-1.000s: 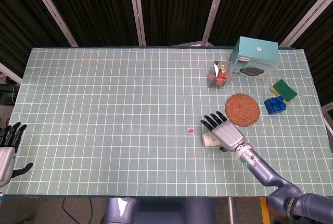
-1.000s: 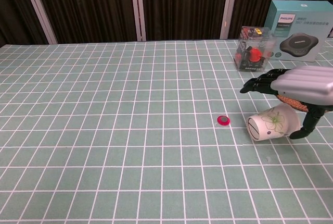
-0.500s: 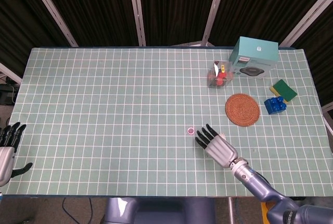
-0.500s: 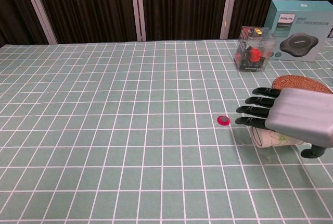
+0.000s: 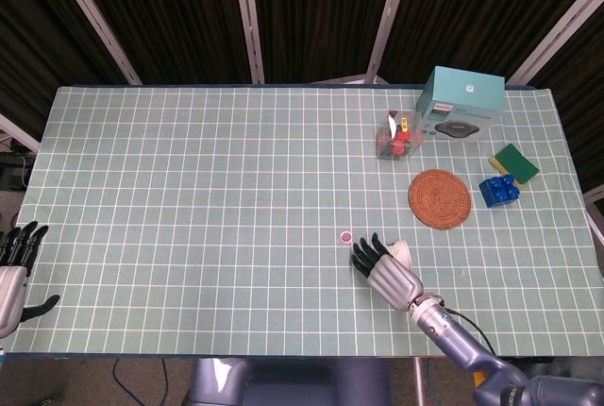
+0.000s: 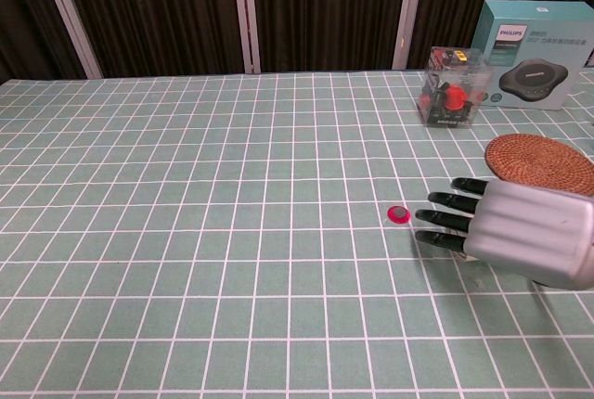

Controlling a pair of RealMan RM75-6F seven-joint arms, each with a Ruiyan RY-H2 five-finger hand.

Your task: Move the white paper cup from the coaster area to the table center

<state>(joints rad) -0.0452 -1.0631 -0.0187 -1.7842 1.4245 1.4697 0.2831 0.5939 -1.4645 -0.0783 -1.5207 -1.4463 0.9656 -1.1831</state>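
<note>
1. Head view: my right hand (image 5: 385, 268) lies low over the table (image 5: 189, 189), fingers stretched toward the small red disc (image 5: 346, 236). Only a white sliver of the cup (image 5: 400, 253) shows at the hand's far edge, so the cup sits under or against my palm, off the coaster (image 5: 440, 198) and a little right of the table's middle. I cannot tell from here whether I grip it or merely cover it.

2. Head view, risks: if the fingers are only resting on top, I judge that any sideways push could roll the cup out from under me or flatten its thin wall. It could also knock the disc just ahead of my fingertips.

3. Head view: my left hand (image 5: 13, 269) hangs off the table's left edge, fingers apart, holding nothing.

4. Chest view: the back of my right hand (image 6: 520, 237) hides all but a small sliver of the cup, so I see almost nothing of its shape or lie. The fingers (image 6: 445, 224) point straight out, not visibly wrapped round anything.

5. Chest view, risks: with the cup almost unseen, I could close blind and crush it, or lift away and leave it lying short of the centre.
</note>
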